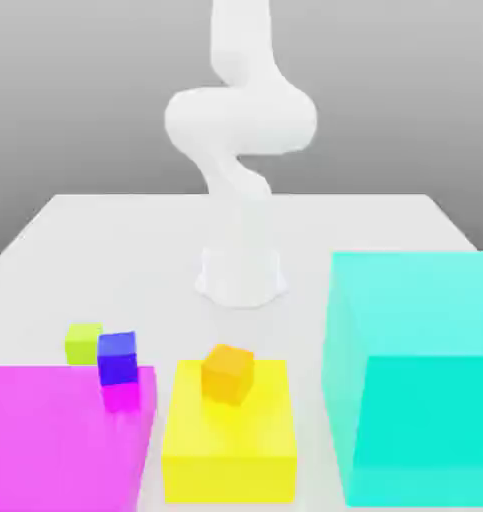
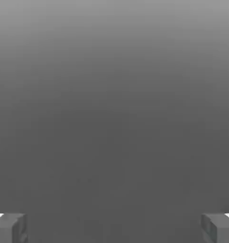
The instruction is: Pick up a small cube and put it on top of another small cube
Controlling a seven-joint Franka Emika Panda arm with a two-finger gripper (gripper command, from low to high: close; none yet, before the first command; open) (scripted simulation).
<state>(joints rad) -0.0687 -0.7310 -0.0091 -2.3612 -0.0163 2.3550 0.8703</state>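
End effector: spread wide, nothing between the fingertips in the hand view; empty.

Arm, single, white: rising from its base at the middle of the far part of the desk. No second arm to choose between.

Small lime-green cube, to be lifted: at the exterior view's left, just beyond the far edge of the magenta block; on the desk, to judge by its low position, though contact beneath hard to confirm. Relative to the base: off toward the exterior view's left and nearer the camera. Exact bearing from the end effector: impossible to tell. Long axis: none, sides roughly equal; alignment with a pair of opposite faces the likely need.

Small blue cube: immediately to the exterior view's right of the lime-green one, by the far right corner of the magenta block; little room on that side, with a risk of a knock during descent.

Small orange cube: turned at an angle, over the yellow block. Intended support, blue or orange: undetermined.

Large turquoise block: exterior view's right, well apart from the pickup.

Stage, as judged: before the grasp; next, a sideways travel toward the lime-green cube, then a lowering over it.
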